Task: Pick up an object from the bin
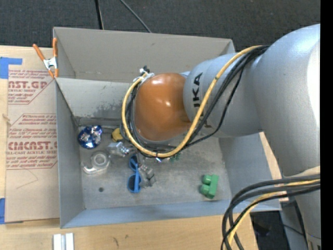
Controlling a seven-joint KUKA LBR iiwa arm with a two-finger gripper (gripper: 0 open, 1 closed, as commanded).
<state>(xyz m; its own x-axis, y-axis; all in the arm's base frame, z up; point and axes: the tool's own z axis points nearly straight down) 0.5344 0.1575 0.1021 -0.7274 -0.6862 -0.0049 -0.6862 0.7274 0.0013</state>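
Hovering low over the middle floor of the grey metal bin (66,155): 1 gripper (146,171), largely hidden beneath the arm's orange wrist cover (158,108); whether it stands wide or narrow cannot be told.

Nearest item: 1 blue plastic clip-like piece (135,175), lying flat just beside the gripper, possibly touching it.

Other contents:
- 1 small silvery piece (120,149)
- 1 clear ring (96,162)
- 1 blue foil ball (90,136)
- 1 yellow scrap (116,134) near the back wall
- 1 green block (209,186), well apart at front right

Handling note (judgement): centre over the blue piece's narrow middle, descend straight, close only when squarely over it, and keep the silvery piece outside the grasp.
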